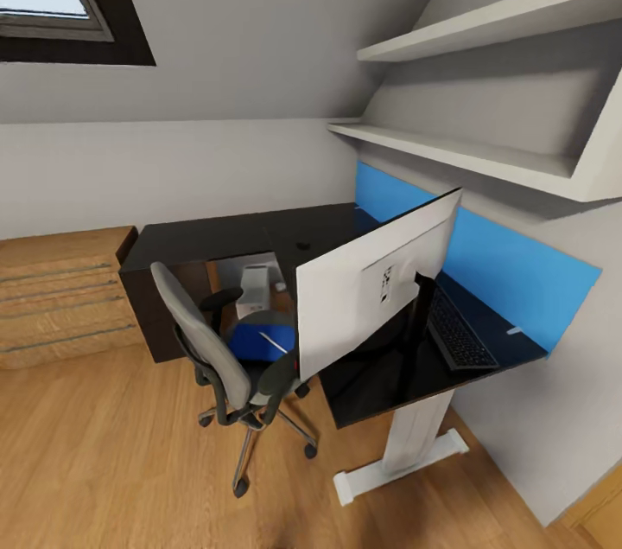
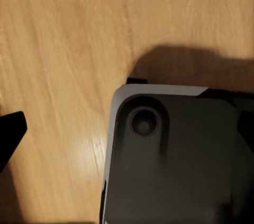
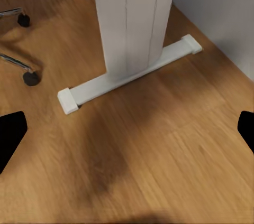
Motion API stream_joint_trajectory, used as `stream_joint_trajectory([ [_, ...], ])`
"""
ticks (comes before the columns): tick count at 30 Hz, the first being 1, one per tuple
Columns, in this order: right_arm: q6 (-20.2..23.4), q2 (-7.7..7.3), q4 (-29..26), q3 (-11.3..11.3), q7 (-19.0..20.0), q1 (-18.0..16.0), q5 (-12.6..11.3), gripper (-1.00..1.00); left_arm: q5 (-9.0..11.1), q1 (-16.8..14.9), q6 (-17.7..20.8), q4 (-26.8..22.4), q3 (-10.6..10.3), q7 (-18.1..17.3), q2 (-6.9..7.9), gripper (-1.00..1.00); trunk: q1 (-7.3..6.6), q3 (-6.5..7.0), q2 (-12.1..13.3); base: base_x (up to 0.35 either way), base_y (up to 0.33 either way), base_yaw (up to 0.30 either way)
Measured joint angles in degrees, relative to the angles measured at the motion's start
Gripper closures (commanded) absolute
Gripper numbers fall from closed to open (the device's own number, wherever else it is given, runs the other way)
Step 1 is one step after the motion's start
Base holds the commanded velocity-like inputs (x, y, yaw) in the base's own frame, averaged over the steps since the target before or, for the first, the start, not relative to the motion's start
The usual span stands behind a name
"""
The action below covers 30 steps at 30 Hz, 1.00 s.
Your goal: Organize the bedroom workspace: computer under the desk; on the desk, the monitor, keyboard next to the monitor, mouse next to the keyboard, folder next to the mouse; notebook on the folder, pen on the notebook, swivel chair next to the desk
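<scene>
The black-topped desk (image 1: 216, 239) runs along the wall and turns at the corner. On it stands the monitor (image 1: 371, 285), its light grey back toward me. The keyboard (image 1: 458, 335) lies behind it. A small dark rounded thing, apparently the mouse (image 1: 302, 245), sits near the desk's corner. The computer (image 1: 254, 288) stands under the desk. In front of the desk is the swivel chair (image 1: 212, 354), with the blue folder (image 1: 255, 343) and the white pen (image 1: 275, 345) on its seat. I cannot make out the notebook. My right gripper (image 3: 127, 134) and left gripper (image 2: 127, 129) hang open over the floor.
A light wooden dresser (image 1: 65, 294) stands left of the desk. The desk's white leg (image 3: 132, 18) and foot bar are close before my right gripper, with chair castors (image 3: 30, 78) beside them. The robot's dark base (image 2: 180, 160) lies under my left gripper. Two wall shelves (image 1: 484, 156) overhang the desk.
</scene>
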Motion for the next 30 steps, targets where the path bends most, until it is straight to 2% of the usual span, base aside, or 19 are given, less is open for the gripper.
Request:
stream_joint_trajectory([
  [30, 0.1, -0.09, 0.1, 0.0, 0.1, 0.0, 0.0, -1.0, 0.0, 0.0, 0.0, 0.0, 0.0, 0.0, 0.0, -1.0, 0.0, -0.6, 0.0, 0.0, 0.0, 0.278],
])
